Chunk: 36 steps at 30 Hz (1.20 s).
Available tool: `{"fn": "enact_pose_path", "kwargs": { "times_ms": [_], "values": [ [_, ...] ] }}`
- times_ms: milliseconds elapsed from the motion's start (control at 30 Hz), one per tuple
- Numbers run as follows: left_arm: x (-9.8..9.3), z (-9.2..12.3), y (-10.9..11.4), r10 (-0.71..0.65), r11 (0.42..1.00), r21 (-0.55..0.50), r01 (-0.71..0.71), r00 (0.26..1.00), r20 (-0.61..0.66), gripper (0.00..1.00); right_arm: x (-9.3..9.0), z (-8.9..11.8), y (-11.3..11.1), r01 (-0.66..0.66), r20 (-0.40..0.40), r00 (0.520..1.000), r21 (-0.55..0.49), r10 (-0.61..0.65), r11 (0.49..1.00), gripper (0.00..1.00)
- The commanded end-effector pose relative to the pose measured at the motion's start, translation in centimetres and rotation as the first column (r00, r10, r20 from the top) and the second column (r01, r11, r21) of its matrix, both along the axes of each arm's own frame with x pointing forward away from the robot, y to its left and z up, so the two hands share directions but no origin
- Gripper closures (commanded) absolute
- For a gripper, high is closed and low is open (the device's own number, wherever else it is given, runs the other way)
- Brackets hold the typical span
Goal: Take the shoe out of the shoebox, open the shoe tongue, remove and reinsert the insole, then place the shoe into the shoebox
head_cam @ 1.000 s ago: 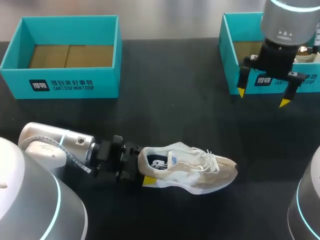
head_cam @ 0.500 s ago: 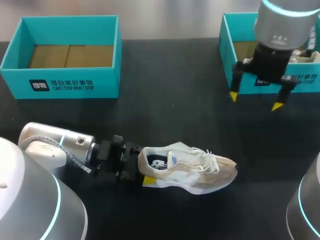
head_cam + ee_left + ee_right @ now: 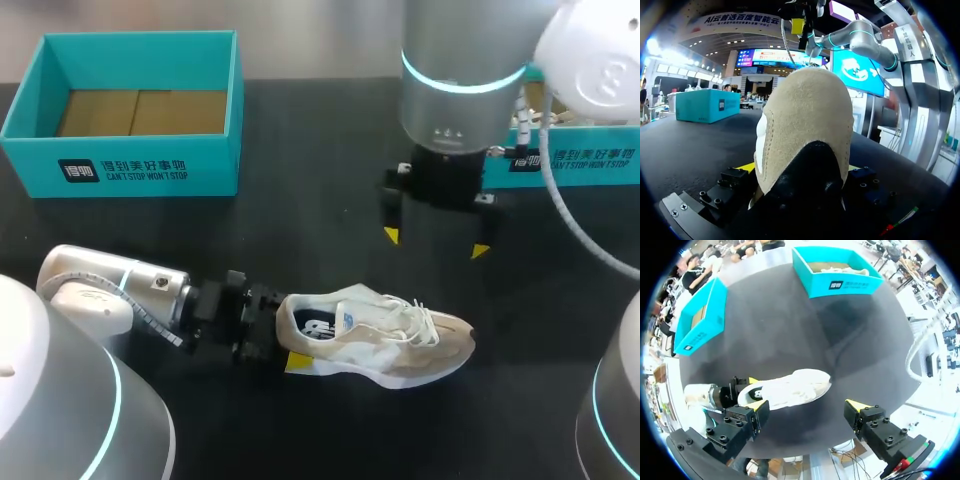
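Sideways, left gripper (image 3: 281,332) pinches shoe (image 3: 385,338) heel; right gripper (image 3: 436,243) spread, pointing down.

Black table (image 3: 300,230) before me. Open teal shoebox (image 3: 140,172) sits far left, second teal shoebox (image 3: 590,160) far right. White-and-beige shoe (image 3: 385,340) rests near the middle, toe pointing right.
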<state>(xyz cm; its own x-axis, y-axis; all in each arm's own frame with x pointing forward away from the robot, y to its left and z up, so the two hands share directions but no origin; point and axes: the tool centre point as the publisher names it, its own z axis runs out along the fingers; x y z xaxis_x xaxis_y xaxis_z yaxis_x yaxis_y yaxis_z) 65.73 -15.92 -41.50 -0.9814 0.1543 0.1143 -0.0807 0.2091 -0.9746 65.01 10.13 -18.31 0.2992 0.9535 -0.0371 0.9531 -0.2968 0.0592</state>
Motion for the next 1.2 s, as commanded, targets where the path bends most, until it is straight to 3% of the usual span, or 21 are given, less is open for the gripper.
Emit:
{"fn": "enact_pose_path", "kwargs": {
  "times_ms": [33,433,600,800,967,1200],
  "values": [
    [0.1,0.0,0.0,-0.001,1.000,0.000,0.001,1.000,0.001,1.00,0.1,-0.8,4.1,0.071,-0.005,0.997,-0.094,-0.072,0.993,0.00],
    [0.1,0.0,0.0,-0.001,1.000,0.000,0.001,1.000,0.001,1.00,0.1,-0.8,4.1,0.071,-0.005,0.997,-0.094,-0.072,0.993,0.00],
    [0.1,0.0,0.0,-0.001,1.000,0.000,0.001,1.000,0.001,1.00,-2.2,-2.1,9.6,0.038,0.043,0.999,-0.166,-0.032,0.985,0.00],
    [0.1,0.0,0.0,-0.001,1.000,0.000,0.001,1.000,0.001,1.00,-5.0,-3.6,13.4,0.019,0.054,0.999,-0.208,-0.008,0.978,0.00],
    [0.1,0.0,0.0,-0.001,1.000,0.000,0.001,1.000,0.001,1.00,-4.9,-5.0,15.1,0.036,0.037,0.999,-0.312,-0.026,0.949,0.00],
    [0.1,0.0,0.0,-0.001,1.000,0.000,0.001,1.000,0.001,1.00,-3.8,-7.4,15.6,0.067,0.020,0.998,-0.329,-0.064,0.942,0.00]
  ]
}}
